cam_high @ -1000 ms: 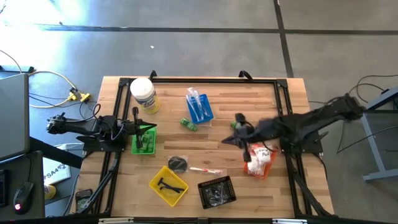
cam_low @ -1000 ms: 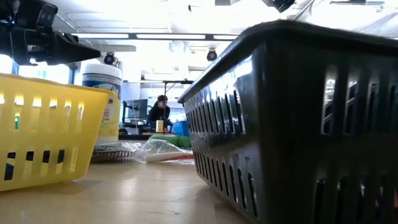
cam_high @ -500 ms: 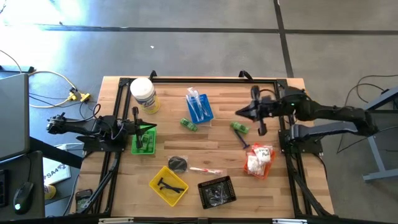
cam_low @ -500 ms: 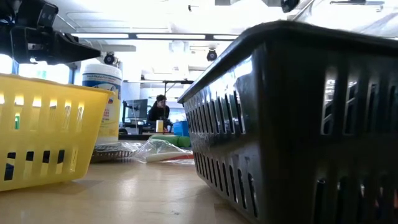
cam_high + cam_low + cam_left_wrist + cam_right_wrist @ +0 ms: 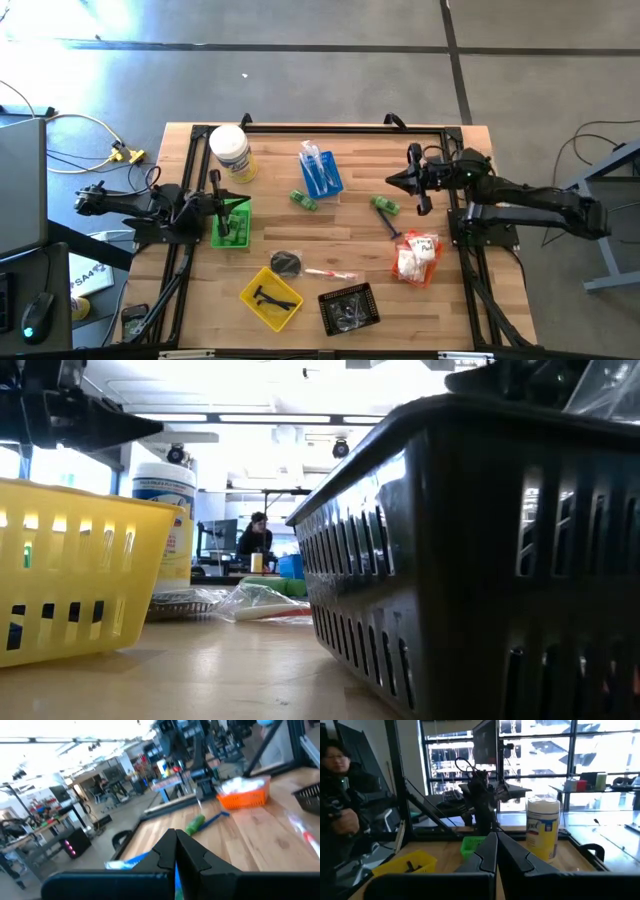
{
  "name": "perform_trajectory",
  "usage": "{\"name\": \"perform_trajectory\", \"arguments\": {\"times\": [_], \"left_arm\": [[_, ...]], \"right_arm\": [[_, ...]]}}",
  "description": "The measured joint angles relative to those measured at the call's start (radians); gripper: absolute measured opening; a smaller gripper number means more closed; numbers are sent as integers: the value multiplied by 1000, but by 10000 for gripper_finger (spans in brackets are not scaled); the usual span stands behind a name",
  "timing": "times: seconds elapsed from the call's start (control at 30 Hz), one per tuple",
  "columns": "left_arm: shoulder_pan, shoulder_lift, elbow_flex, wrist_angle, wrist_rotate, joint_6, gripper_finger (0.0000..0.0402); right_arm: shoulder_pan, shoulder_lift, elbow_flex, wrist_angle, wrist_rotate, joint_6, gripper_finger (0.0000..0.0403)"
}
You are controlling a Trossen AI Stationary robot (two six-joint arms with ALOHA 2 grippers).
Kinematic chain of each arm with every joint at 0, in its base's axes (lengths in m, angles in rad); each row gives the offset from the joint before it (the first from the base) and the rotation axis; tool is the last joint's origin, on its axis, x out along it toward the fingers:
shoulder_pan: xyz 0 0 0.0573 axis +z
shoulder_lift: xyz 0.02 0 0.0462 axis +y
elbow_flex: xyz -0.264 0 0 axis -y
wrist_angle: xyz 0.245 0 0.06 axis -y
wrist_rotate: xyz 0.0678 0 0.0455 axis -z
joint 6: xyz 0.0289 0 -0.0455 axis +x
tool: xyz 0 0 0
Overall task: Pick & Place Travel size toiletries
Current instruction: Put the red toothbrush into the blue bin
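Left gripper [image 5: 216, 192]: hung over the green tray [image 5: 231, 222] at the table's left side; fingers met tip to tip in the left wrist view, nothing between them.
Green tray: just under and ahead of the left gripper; light green pieces lay inside it.
White tub [image 5: 231, 152]: near the left gripper, toward the far edge.
Yellow tray [image 5: 271, 297]: well clear of both grippers at the near edge; held a black T-shaped piece [image 5: 266, 294].
Toothbrush [image 5: 328, 273]: loose in its wrapper between the two arms, beside a dark round item [image 5: 286, 263].
Blue tray [image 5: 320, 171]: mid-table, far side, with wrapped items in it.
Green bottle [image 5: 304, 200]: loose, just beside the blue tray.
Second green bottle [image 5: 385, 205]: loose, just below the right gripper, touching a dark stick [image 5: 391, 224].
Right gripper [image 5: 413, 180]: raised, pointing across the table toward the left arm; fingers pressed together, empty.
Orange tray [image 5: 415, 257]: near the right arm's base, filled with white sachets.
Risk: a descent with fingers shut would likely knock the second bottle aside and set it rolling.
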Motion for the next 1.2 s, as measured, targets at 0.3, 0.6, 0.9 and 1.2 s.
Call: {"name": "perform_trajectory", "arguments": {"times": [0.3,0.6,0.9,1.2], "left_arm": [[0,0,42,-28,-20,-213,0],[0,75,79,-72,-24,-292,0],[0,252,112,19,3,-239,0],[0,382,188,2,20,-275,0]], "right_arm": [[-10,-39,-171,252,23,92,2],[-9,-38,-224,249,36,52,2],[-10,-40,-227,259,97,70,2],[-62,-44,-227,253,15,129,2]]}}
